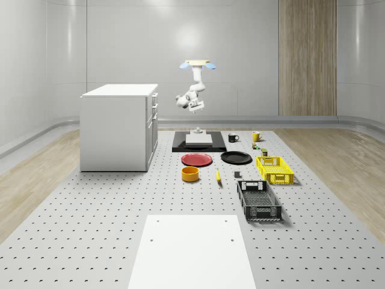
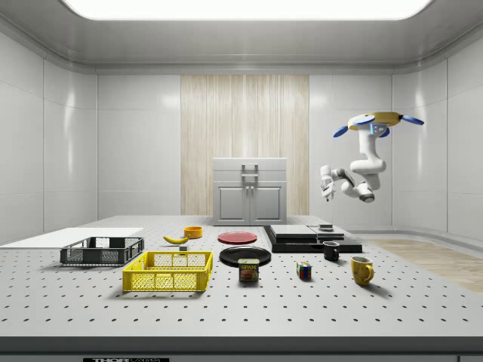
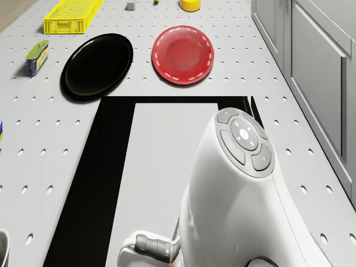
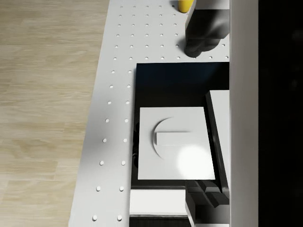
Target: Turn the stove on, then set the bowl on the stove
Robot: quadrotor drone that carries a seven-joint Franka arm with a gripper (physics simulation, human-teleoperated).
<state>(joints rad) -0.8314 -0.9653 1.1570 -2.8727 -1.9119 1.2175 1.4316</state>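
Observation:
The stove (image 1: 199, 142) is a black slab with a white top (image 3: 161, 167), lying at the table's far end. Its white switch block (image 1: 197, 130) stands at the far end, and the wrist view looks down on its half-round knob (image 4: 163, 138). The orange bowl (image 1: 190, 174) stands on the table nearer the front, past the red plate (image 1: 197, 159); it is also in the side view (image 2: 193, 231) and the drone view (image 3: 190, 5). The drone (image 1: 195, 63) hovers above the stove's far end. My gripper (image 1: 195, 110) hangs well above the switch block (image 2: 326, 227), with the arm folded under the drone (image 2: 377, 121).
A white cabinet (image 1: 119, 126) stands to the whole-scene view's left of the stove. A black plate (image 1: 236, 158), a black mug (image 1: 233, 138), a yellow mug (image 1: 255, 136), a yellow basket (image 1: 275, 170), a black basket (image 1: 258, 200) and a banana (image 1: 218, 175) lie to the right.

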